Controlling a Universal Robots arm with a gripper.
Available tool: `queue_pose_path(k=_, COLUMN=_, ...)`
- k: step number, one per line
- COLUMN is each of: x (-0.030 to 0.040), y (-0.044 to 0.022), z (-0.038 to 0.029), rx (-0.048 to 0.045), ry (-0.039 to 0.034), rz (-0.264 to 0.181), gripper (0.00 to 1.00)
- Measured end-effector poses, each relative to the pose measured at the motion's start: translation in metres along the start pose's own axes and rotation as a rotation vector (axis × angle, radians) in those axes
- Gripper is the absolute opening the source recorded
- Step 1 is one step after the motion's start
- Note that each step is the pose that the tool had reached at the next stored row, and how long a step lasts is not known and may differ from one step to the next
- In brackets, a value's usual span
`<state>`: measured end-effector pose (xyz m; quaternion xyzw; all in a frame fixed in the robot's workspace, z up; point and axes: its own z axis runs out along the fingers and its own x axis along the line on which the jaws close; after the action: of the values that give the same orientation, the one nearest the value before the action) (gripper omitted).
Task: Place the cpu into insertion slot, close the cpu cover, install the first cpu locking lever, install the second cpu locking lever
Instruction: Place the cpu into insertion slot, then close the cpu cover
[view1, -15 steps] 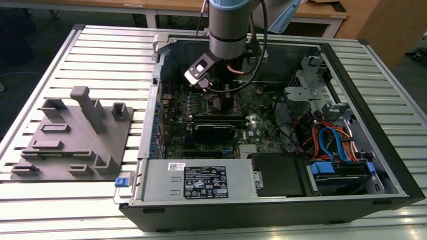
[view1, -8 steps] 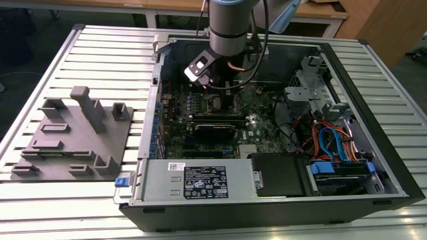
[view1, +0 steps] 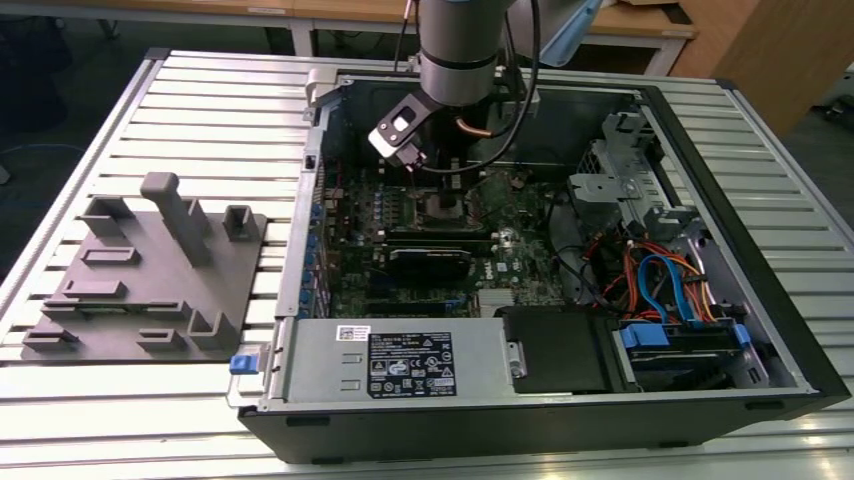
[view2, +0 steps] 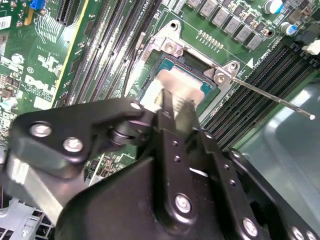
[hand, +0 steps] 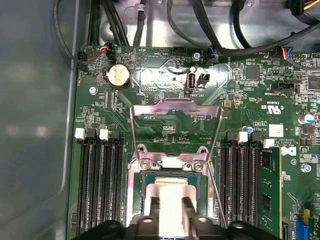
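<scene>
Gripper (hand: 170, 202) is low over the slot (hand: 204, 192), its fingers (hand: 153, 209) closing over the top of the cpu (hand: 172, 187). The cpu lies inside the slot's rim; cannot tell whether it is seated or just above. Cover (hand: 176, 103) is swung open, off the slot. One lever (view2: 270, 96) stands free, angled out from the slot's corner. The slot sits mid-board (hand: 165, 75), between two memory banks (hand: 100, 185).

Your pale slatted metal worktop (view1: 200, 110) carries two things | exterior view's left: flat grey moulded plastic fixture plate (view1: 120, 300) with upright posts | just beside it: open black metal computer case (view1: 534, 430), lying on its side
</scene>
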<state>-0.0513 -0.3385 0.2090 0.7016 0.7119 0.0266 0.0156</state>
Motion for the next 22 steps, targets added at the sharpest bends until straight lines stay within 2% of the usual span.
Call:
queue_pose_path(k=1, x=-0.0001, y=0.0000, z=-0.0001, rx=0.0001, ry=-0.0002, rz=0.000, gripper=0.29)
queue_pose_path(k=3, x=0.0000, y=0.0000, z=-0.0001, rx=0.0003, ry=-0.0003, rz=0.000, gripper=0.17)
queue_pose_path(k=4, x=-0.0001, y=0.0000, z=-0.0001, rx=0.0004, ry=-0.0003, rz=0.000, gripper=0.17)
queue_pose_path(k=5, x=-0.0001, y=0.0000, z=-0.0001, rx=0.0004, ry=-0.0003, rz=0.000, gripper=0.11)
queue_pose_path(k=6, x=-0.0001, y=0.0000, z=-0.0002, rx=0.0005, ry=-0.0003, rz=0.000, gripper=0.10)
queue_pose_path(k=22, x=-0.0001, y=0.0000, z=-0.0001, rx=0.0026, ry=-0.0003, rz=0.000, gripper=0.10)
